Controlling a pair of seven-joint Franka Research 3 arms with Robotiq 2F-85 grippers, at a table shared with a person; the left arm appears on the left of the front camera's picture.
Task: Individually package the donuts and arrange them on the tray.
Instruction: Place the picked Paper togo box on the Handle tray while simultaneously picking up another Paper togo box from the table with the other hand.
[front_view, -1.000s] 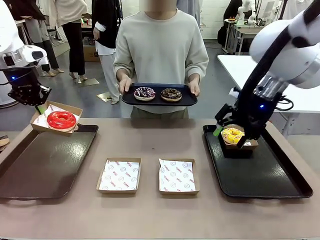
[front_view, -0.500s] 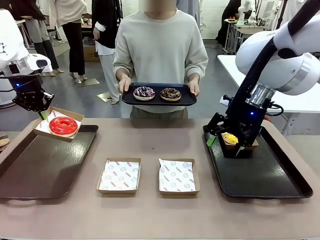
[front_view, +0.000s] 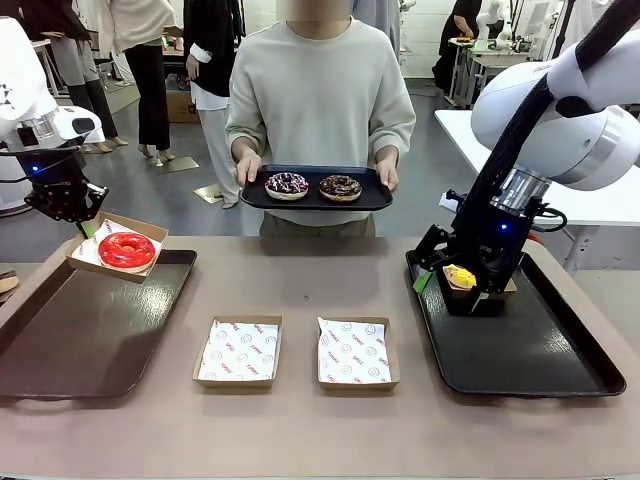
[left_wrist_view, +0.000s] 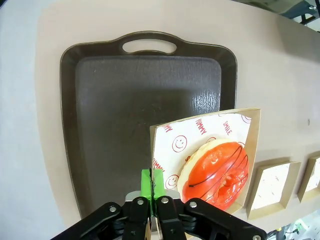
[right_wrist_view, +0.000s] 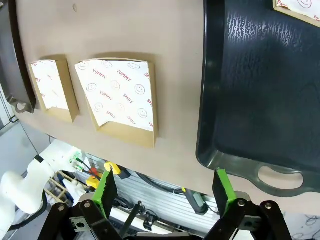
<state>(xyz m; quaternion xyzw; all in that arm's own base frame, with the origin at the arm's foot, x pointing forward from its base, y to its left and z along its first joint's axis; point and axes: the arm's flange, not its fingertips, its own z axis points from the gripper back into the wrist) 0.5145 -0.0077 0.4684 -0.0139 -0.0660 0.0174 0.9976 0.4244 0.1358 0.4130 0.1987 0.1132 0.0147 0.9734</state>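
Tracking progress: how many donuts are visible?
4: red donut in the held box, left; yellow donut on the right tray; sprinkled donut and chocolate donut on the person's tray.

yellow donut (front_view: 459, 275) mostly hidden behind right gripper (front_view: 454, 290); left tray (front_view: 90, 330) corner cut by picture edge

Glossy red donut (front_view: 127, 249) in a brown box (left_wrist_view: 254, 165) lined white with red smiley print. Yellow donut (front_view: 460, 275), black tray (front_view: 540, 350), tan bench (front_view: 300, 280).

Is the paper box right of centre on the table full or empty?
Empty. The paper box shows only its printed liner; the sprinkled donut and chocolate donut sit on the person's tray.
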